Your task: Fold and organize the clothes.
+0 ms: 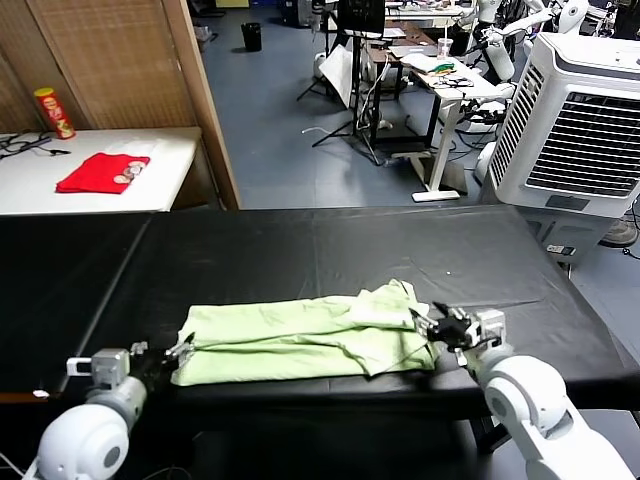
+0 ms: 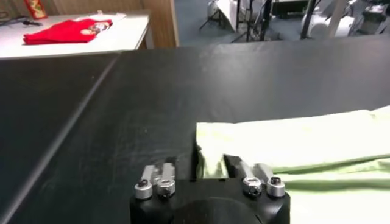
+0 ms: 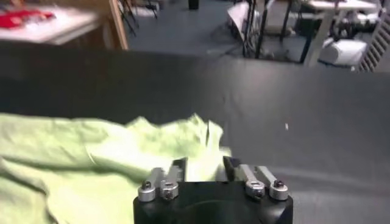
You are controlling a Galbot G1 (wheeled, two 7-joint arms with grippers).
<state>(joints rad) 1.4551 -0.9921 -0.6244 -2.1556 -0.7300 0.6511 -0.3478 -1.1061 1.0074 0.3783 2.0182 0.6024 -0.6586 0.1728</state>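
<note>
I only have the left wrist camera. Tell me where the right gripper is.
Observer: The right gripper is at the T-shirt's right end, near the black table's front edge, opposite the left gripper.
Operator: Report its fingers.
Observer: Its fingers stand apart, open, with green cloth showing between them.
Operator: Describe that end of the shirt.
Observer: It is bunched, with a rumpled flap lying toward the table's far side.

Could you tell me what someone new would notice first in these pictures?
The pale green T-shirt, folded into a long strip, lies along the near edge of the black table. The left gripper and right gripper sit open at its two ends. A red garment lies on the white table behind.
</note>
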